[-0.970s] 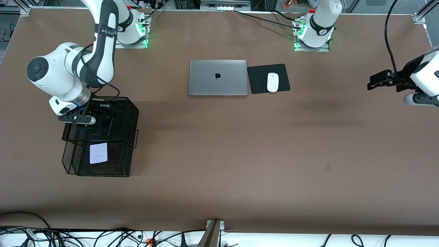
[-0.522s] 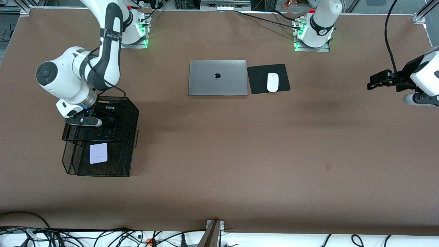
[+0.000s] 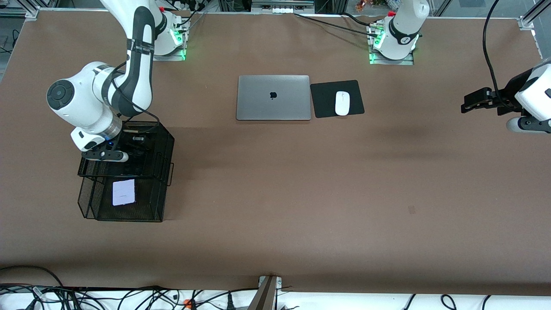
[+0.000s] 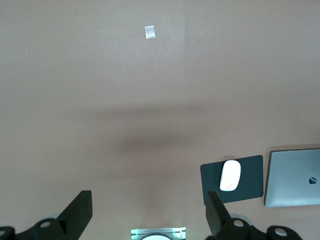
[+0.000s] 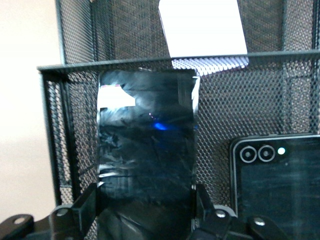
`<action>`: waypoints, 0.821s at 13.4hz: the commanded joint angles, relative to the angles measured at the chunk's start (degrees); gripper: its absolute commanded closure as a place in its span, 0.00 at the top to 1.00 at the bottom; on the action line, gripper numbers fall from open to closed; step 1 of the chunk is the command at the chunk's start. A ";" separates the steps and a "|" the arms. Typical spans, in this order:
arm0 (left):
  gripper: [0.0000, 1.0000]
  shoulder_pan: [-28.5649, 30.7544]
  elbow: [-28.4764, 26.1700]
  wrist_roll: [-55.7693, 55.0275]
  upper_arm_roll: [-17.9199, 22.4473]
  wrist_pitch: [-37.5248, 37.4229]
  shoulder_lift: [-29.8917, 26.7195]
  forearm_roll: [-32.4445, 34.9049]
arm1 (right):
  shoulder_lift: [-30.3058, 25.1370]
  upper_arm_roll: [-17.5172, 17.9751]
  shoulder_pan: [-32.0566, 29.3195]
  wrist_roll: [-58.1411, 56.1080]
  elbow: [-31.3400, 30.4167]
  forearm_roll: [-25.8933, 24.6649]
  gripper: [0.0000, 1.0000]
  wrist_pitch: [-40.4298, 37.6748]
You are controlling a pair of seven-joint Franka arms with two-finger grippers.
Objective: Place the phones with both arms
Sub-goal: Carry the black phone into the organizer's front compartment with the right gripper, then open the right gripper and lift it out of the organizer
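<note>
Phones (image 3: 124, 192) sit in mesh rack (image 3: 163, 142) on brown table (image 3: 301, 193).

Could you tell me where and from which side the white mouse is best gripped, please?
Grip the white mouse across its narrow middle, coming straight down from above. It lies flat on the mouse pad, its long axis toward the front camera, with bare pad along both long sides. The open left gripper could take it.

Apple logo on silver laptop (image 3: 273, 97) lid
</note>
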 commanded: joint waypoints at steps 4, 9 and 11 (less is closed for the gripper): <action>1.00 0.43 -0.50 1.38 -0.03 0.18 -0.91 1.54 | 0.06 -1.75 -3.23 -0.20 8.08 0.39 1.00 -8.42; 1.00 1.21 -0.42 1.47 0.14 0.18 -1.00 1.54 | 0.24 -3.34 -13.24 2.43 26.62 -4.36 1.00 -31.35; 1.00 1.66 -0.42 1.90 0.06 0.10 -1.09 1.45 | 0.50 -3.34 -16.50 3.31 32.95 -5.50 1.00 -38.57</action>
